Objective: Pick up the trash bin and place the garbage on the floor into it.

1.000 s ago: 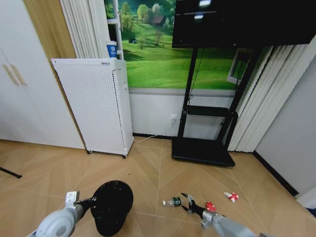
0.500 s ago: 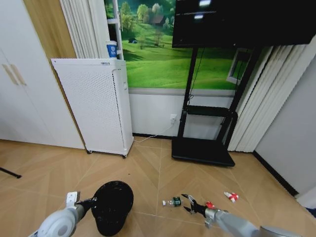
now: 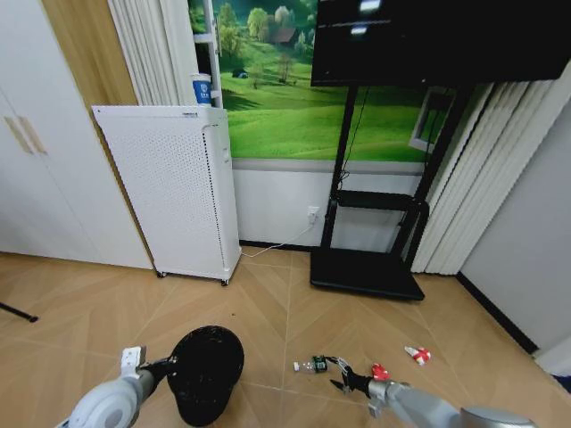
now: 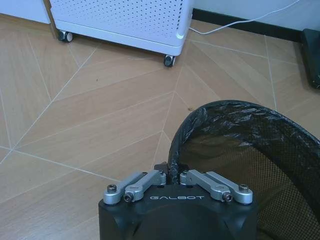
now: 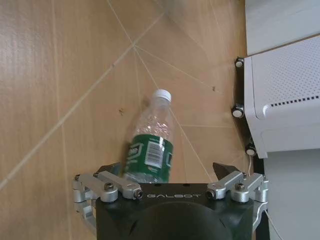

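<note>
1. Starting at the left of the head view, we see our left gripper (image 3: pixel 169 365) at the rim of the trash bin (image 3: pixel 207 370), which it holds up off the floor (image 3: pixel 89 312); in the left wrist view the fingers (image 4: pixel 150 177) are pressed together, pinching the bin's rim (image 4: pixel 173 165) where the black liner folds over the mesh.
2. Behind the bin stands a white perforated appliance (image 3: pixel 174 187) on castors, with a paper cup (image 3: pixel 202 89) just behind its top; white cabinet doors (image 3: pixel 45 160) close the room on the far left.
3. Moving right, the clear bottle (image 3: pixel 313 364) with its green label lies on its side on the wood floor, well apart from the bin.
4. Our right gripper (image 3: pixel 340 374) is just beside the bottle; in the right wrist view its fingers (image 5: pixel 112 172) are spread wide, with the bottle's base (image 5: pixel 150 155) between them, cap pointing away. We cannot tell whether they touch it.
5. A red-and-white wrapper (image 3: pixel 379 372) lies just right of that gripper, and a second wrapper (image 3: pixel 417 355) farther right.
6. Behind them stands a black screen stand (image 3: pixel 368 267), before a landscape mural (image 3: pixel 285 98) and pale vertical blinds (image 3: pixel 482 178).
</note>
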Tool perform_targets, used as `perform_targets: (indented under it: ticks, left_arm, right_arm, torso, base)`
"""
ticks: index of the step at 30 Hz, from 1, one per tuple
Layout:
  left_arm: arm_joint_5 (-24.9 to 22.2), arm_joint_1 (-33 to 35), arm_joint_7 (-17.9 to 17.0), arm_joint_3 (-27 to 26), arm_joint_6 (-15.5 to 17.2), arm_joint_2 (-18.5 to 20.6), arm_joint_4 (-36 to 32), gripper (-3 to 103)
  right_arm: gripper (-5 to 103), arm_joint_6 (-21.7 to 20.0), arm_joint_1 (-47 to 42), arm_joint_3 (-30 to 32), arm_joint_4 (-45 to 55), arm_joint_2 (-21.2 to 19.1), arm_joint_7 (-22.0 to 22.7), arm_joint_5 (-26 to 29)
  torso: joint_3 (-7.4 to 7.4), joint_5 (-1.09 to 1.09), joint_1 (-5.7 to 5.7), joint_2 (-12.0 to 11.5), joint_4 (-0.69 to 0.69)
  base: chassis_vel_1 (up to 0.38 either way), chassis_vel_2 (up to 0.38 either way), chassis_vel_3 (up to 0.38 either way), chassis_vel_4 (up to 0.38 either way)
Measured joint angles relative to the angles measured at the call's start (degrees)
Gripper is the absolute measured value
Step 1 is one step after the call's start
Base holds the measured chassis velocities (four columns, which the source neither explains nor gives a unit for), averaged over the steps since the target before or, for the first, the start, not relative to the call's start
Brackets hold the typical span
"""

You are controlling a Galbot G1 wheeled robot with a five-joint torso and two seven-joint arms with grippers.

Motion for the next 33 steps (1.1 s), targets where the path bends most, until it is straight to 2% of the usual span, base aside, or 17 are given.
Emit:
perform_targets:
  ticks: [5,10,20,33]
  left_arm:
    - [0.1,0.2,0.1,-0.1,0.0,0.0,-0.3,7]
    - [0.9,0.7,0.2,-0.6,-0.2,-0.2,-0.9,7]
    - [0.8,0.3,0.1,-0.1,-0.3,-0.4,-1.1,7]
    - [0.8,-0.3,1.1,0.2,-0.5,-0.3,-0.1,7]
  right_arm:
    - [100,0.2,0.6,0.6,0.8,-1.3,-0.3,0.5]
    - [100,0.3,0.3,2.6,3.2,-4.6,-0.5,0.2]
    - [100,0.3,-1.7,1.1,-2.0,-0.8,-0.5,-0.9]
    - [100,1.9,0.3,-2.1,-6.9,5.0,-0.3,-0.9]
  torso:
    - [0.0,-0.01,0.0,0.0,-0.01]
    - [0.0,-0.03,0.0,0.0,-0.01]
    - [0.0,-0.01,0.0,0.0,-0.01]
    - [0.0,-0.02,0.0,0.0,-0.01]
  base:
    - [0.0,0.0,0.0,0.0]
    - [0.0,0.0,0.0,0.0]
    - [0.0,0.0,0.0,0.0]
    - [0.0,0.0,0.0,0.0]
